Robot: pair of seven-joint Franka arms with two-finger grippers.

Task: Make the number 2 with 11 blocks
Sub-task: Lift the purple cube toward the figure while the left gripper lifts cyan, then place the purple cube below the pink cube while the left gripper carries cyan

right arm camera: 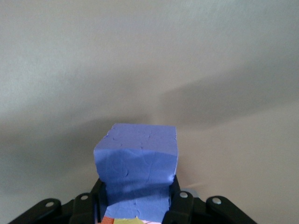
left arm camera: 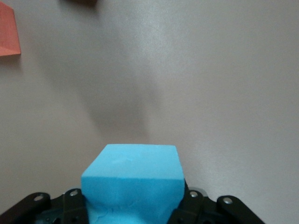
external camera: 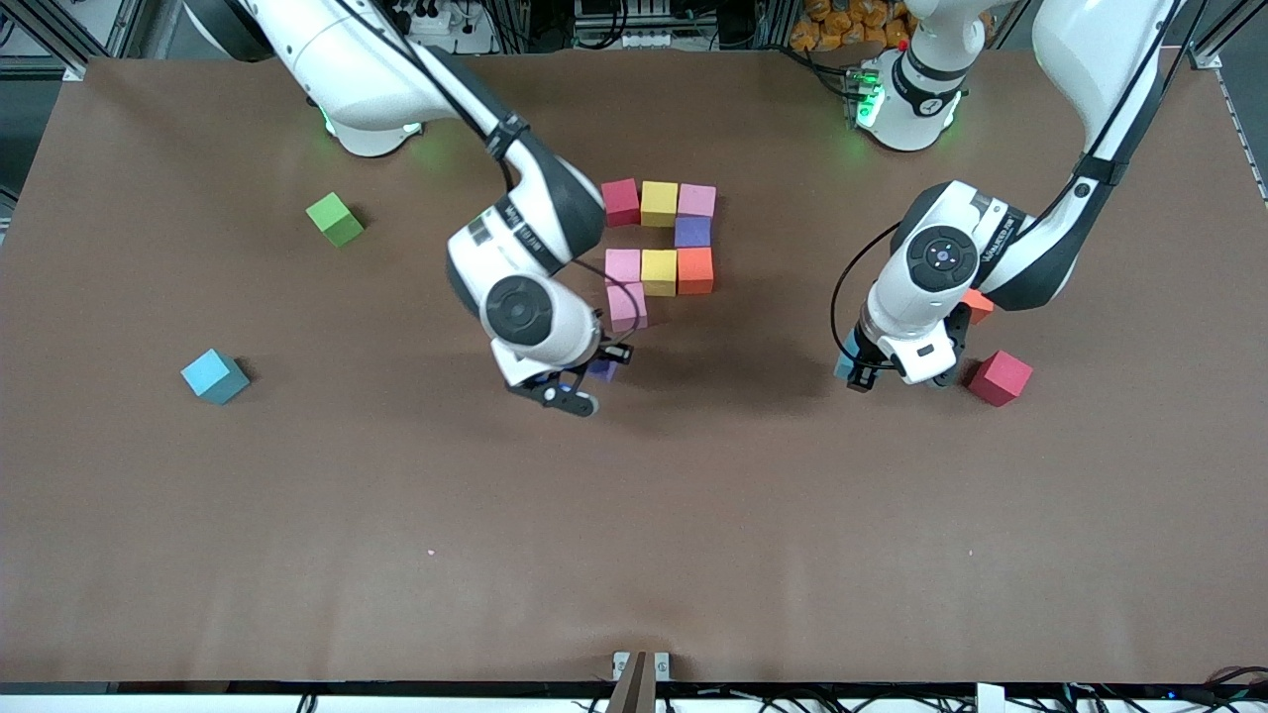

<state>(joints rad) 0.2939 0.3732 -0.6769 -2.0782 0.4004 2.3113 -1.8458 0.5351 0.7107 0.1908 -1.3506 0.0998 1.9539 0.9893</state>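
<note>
From the front, your figure (external camera: pixel 659 243) has eight blocks placed mid-table, and the right gripper (external camera: pixel 584 381) hangs just below its lowest pink block (external camera: pixel 627 306). Your left wrist view shows the left gripper (left arm camera: pixel 135 205) pinching a light blue block (left arm camera: pixel 133 179). Your right wrist view shows a purple block (right arm camera: pixel 138 163) clamped, so about three remain.

orange block (external camera: pixel 979 303) mostly hidden under left arm; purple block (external camera: pixel 602 370) largely covered by right hand (external camera: pixel 567 388)

A robotics lab, by the look of it. Two white arms are bolted to a brown tabletop (external camera: pixel 297 555) framed by aluminium rails (external camera: pixel 59 40), with cables (external camera: pixel 614 25) bundled along its edge.
</note>
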